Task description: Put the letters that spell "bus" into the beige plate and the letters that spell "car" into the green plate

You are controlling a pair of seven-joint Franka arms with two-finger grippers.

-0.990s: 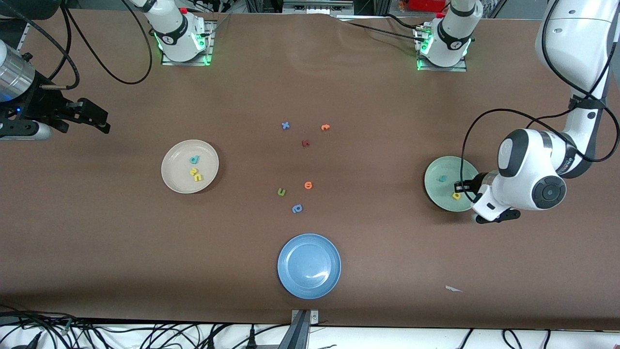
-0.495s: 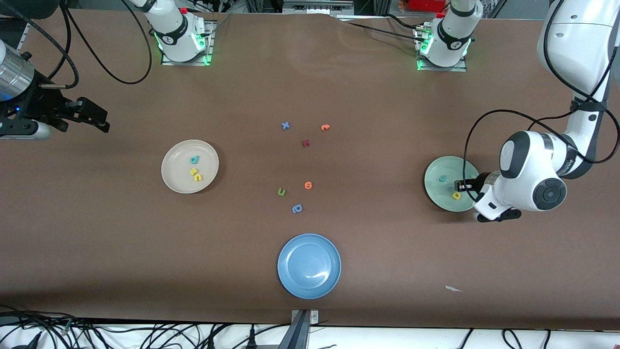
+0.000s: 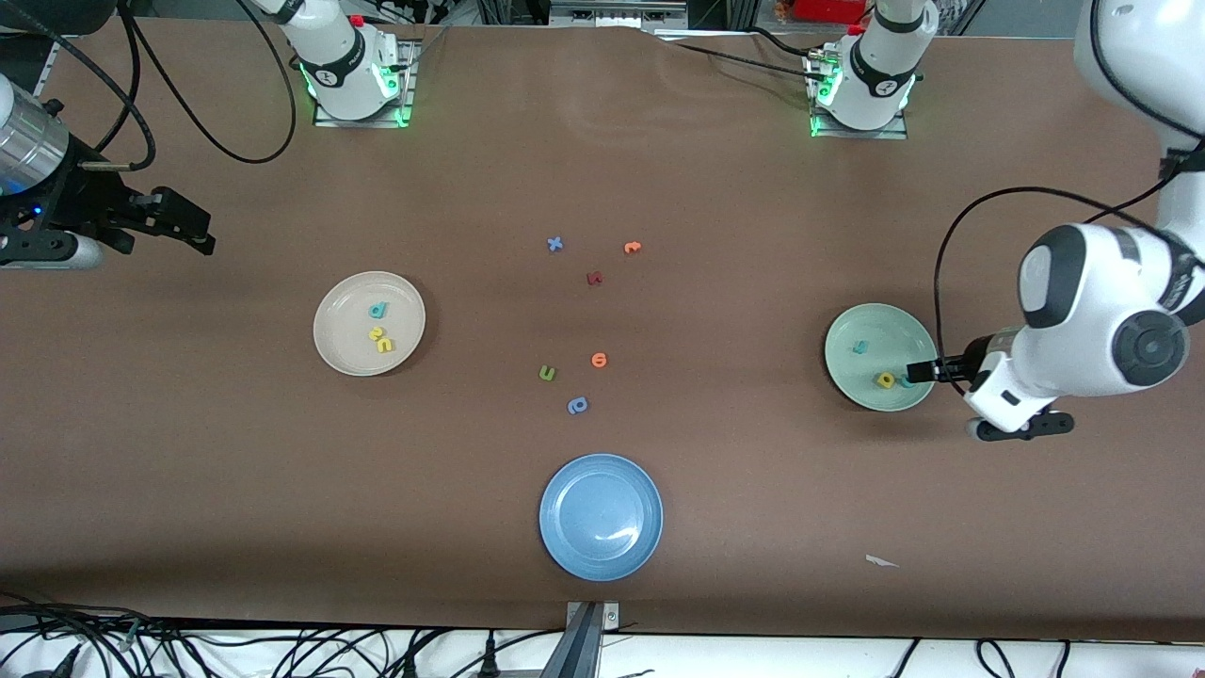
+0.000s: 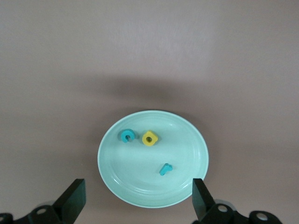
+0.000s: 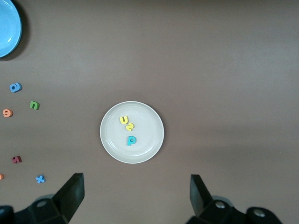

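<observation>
We see the left hand [image 3: 927, 370] above the green plate [image 3: 852, 372], fingers apart, holding nothing. That plate carries 3 letters: teal c [image 4: 127, 136], yellow a [image 4: 149, 138], teal r [image 4: 165, 169]. The right hand [image 3: 193, 235] waits over the counter [image 3: 715, 490] at its arm's end, fingers apart. The beige plate [image 3: 339, 353] holds teal b [image 3: 378, 310], yellow u [image 3: 385, 345] and yellow s [image 3: 376, 332].

open table: between beige plate [image 3: 325, 353] and green plate [image 3: 847, 330] | obstacles: loose letters [image 3: 584, 320], blue plate [image 3: 565, 546]
</observation>
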